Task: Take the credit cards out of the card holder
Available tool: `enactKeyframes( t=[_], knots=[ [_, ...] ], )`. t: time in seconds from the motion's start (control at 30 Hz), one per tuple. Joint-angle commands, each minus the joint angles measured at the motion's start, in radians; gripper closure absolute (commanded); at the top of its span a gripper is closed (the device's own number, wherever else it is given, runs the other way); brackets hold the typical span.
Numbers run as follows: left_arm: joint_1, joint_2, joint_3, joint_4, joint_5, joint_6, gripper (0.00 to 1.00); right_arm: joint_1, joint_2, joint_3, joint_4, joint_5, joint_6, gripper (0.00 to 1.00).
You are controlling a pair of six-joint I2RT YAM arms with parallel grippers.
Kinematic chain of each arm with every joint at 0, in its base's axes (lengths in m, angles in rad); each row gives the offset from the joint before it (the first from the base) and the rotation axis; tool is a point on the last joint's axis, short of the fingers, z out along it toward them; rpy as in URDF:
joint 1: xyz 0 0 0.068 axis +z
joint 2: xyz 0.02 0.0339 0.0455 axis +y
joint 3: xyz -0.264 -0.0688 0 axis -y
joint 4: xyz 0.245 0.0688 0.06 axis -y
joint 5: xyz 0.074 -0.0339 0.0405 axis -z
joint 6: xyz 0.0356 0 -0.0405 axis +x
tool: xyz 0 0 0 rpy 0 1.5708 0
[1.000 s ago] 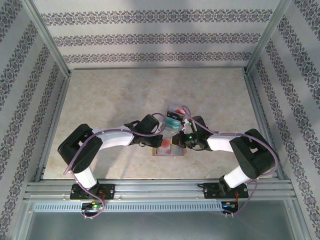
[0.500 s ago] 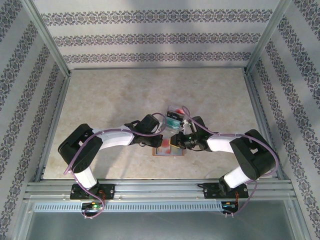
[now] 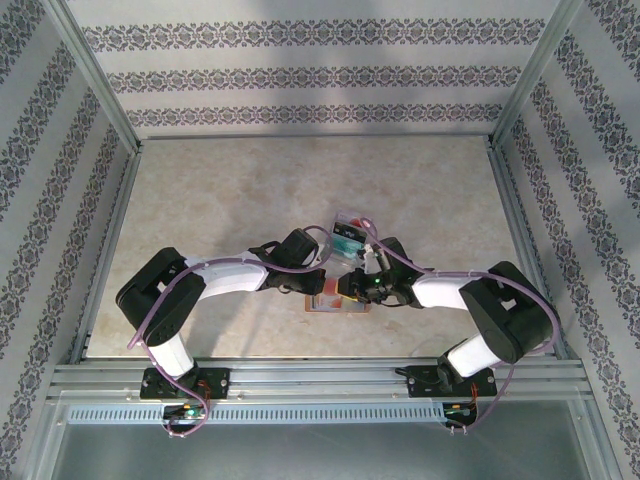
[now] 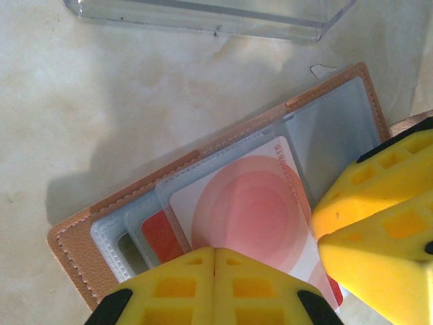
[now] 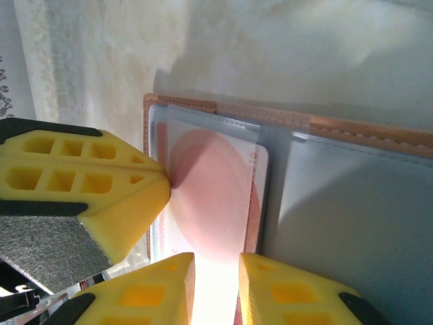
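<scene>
The card holder (image 4: 338, 128) lies open and flat on the table, brown border round grey-blue panels; from above it sits between the two arms (image 3: 333, 305). A white credit card with pink circles (image 4: 250, 217) sticks partway out of a pocket, and a red card (image 4: 159, 233) sits in the slot beside it. My left gripper (image 4: 214, 252) is shut, its tips resting on the pink card's near edge. My right gripper (image 5: 216, 261) hovers over the same card (image 5: 210, 183), jaws a little apart, the card's end showing in the gap. Its yellow fingers (image 4: 365, 217) crowd in beside the left ones.
A small clear plastic tray (image 3: 350, 230) stands just behind the wallet, its near wall (image 4: 203, 13) close to it, with a teal card (image 3: 345, 240) inside. Aluminium frame rails and patterned walls enclose the beige table (image 3: 220, 200).
My right gripper has gone from shut to slightly open and shifted a little down and left over the wallet. The left arm has stayed put.
</scene>
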State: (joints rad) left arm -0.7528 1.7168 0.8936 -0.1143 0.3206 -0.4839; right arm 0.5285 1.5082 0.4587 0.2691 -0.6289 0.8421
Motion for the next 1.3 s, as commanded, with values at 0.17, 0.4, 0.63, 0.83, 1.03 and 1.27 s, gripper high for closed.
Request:
enactKeyframes(
  t=[0.17, 0.4, 0.63, 0.83, 1.03, 1.27],
  knots=[
    [-0.011, 0.018, -0.035, -0.059, -0.027, -0.012, 1.00, 0.020, -0.016, -0.033, -0.004, 0.035, 0.018, 0.75],
    [-0.011, 0.018, -0.038, -0.055, -0.023, -0.012, 1.00, 0.034, 0.027, -0.022, 0.041, 0.028, 0.029, 0.75],
    [-0.011, 0.025, -0.039, -0.050, -0.017, -0.015, 1.00, 0.028, 0.028, -0.030, 0.127, -0.007, 0.066, 0.78],
    [-0.011, 0.026, -0.042, -0.059, -0.024, -0.013, 1.00, 0.010, 0.009, -0.049, 0.191, -0.037, 0.094, 0.82],
    [-0.011, 0.014, -0.046, -0.080, -0.041, -0.006, 0.94, -0.009, -0.019, -0.053, 0.208, -0.059, 0.107, 0.82],
    [-0.011, 0.010, -0.041, -0.094, -0.049, 0.002, 0.92, -0.026, -0.035, -0.062, 0.226, -0.078, 0.117, 0.82]
  ],
)
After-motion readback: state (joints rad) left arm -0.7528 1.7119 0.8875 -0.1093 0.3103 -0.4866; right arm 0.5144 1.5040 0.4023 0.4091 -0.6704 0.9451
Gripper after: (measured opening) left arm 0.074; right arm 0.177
